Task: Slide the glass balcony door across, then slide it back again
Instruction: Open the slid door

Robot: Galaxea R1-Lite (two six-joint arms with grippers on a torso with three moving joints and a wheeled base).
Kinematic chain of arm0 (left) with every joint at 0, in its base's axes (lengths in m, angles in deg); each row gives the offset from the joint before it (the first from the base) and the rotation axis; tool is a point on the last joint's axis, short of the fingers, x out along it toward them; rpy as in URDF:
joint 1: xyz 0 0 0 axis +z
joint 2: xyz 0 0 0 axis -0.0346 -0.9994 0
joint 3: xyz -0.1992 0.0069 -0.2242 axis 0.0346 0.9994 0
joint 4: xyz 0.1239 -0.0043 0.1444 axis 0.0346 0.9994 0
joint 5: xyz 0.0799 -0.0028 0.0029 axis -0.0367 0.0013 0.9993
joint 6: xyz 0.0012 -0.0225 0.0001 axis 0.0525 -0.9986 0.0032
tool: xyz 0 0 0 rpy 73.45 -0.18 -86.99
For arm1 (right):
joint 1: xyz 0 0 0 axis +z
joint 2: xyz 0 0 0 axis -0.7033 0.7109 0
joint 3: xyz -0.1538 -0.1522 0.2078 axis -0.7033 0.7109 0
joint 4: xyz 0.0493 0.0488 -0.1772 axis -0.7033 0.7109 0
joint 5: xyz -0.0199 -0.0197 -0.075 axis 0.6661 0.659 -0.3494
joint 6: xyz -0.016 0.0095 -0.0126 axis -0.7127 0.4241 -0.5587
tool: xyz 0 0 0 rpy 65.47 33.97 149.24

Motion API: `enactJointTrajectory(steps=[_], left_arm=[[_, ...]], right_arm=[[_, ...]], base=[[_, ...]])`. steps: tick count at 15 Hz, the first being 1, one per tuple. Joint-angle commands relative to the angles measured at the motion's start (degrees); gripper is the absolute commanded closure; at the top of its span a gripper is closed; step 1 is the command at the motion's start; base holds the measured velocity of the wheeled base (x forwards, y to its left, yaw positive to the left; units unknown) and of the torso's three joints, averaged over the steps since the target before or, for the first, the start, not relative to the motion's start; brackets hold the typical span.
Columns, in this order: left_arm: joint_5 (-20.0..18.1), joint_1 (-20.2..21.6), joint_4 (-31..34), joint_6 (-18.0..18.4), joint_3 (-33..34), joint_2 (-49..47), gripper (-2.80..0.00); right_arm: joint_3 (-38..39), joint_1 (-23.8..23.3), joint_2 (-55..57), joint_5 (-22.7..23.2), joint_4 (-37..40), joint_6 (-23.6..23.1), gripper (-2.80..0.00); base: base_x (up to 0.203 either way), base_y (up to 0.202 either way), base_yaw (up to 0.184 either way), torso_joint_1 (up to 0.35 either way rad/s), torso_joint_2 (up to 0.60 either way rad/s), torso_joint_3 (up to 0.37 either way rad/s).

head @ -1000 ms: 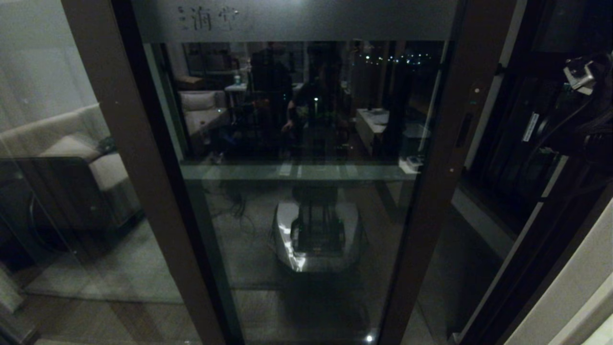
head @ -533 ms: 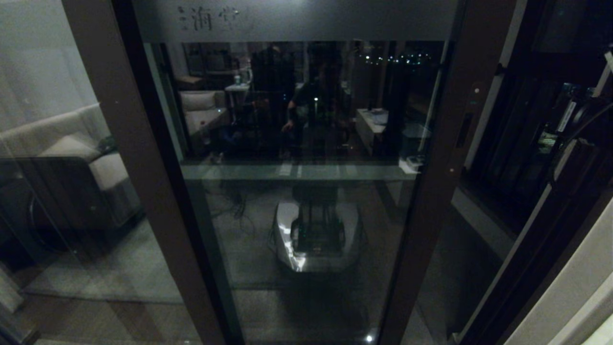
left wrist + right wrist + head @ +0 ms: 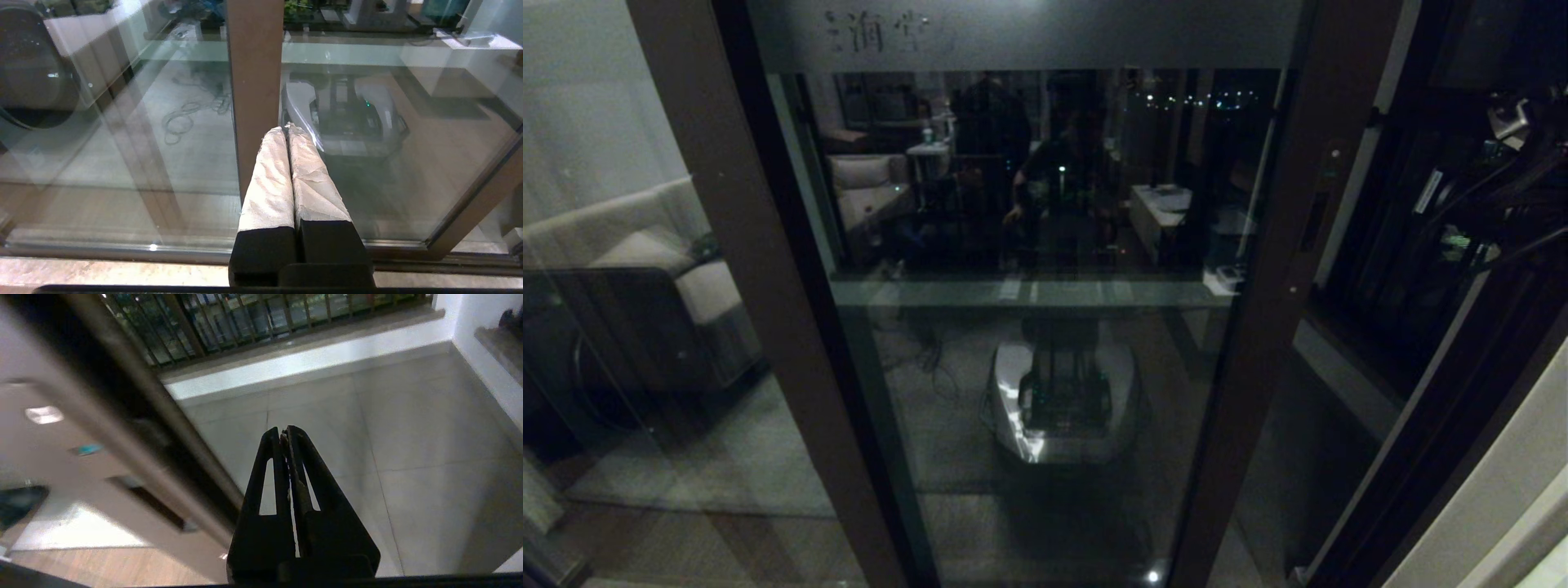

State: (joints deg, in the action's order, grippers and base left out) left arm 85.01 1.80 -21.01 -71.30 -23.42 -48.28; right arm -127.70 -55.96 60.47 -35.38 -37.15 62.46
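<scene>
Only the right arm has been shifted at the right edge of the head view over the last second; the door has not been moved. Nearest, the left hand (image 3: 287,127) is kept low before the glass, fingers pressed together on nothing. The right hand (image 3: 284,430), also pressed together and empty, is held beside the door's edge, near its slim black handle (image 3: 1313,220). The glass balcony door (image 3: 1045,269) fills the middle, apparently unslid, so both slides seem left. Small dark writing (image 3: 876,33) is seen on the frosted band, unreadable.
</scene>
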Motion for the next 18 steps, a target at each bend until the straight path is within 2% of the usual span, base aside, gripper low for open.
enactJointTrajectory(steps=[1,5,18], left_arm=[[0.00,0.01,0.04,-0.05,-0.01,0.01,0.00],[0.00,0.01,0.04,-0.05,-0.01,0.01,0.00],[0.00,0.01,0.04,0.01,-0.01,0.01,0.00]], right_arm=[[-0.77,0.28,2.65,0.18,-0.12,0.18,0.00],[-0.51,3.21,2.12,-0.08,-0.12,1.41,0.00],[-0.16,7.90,2.21,-2.81,-0.12,1.41,0.00]], base=[[0.000,0.000,0.000,0.000,0.00,0.000],[0.000,0.000,0.000,0.000,0.00,0.000],[0.000,0.000,0.000,0.000,0.00,0.000]])
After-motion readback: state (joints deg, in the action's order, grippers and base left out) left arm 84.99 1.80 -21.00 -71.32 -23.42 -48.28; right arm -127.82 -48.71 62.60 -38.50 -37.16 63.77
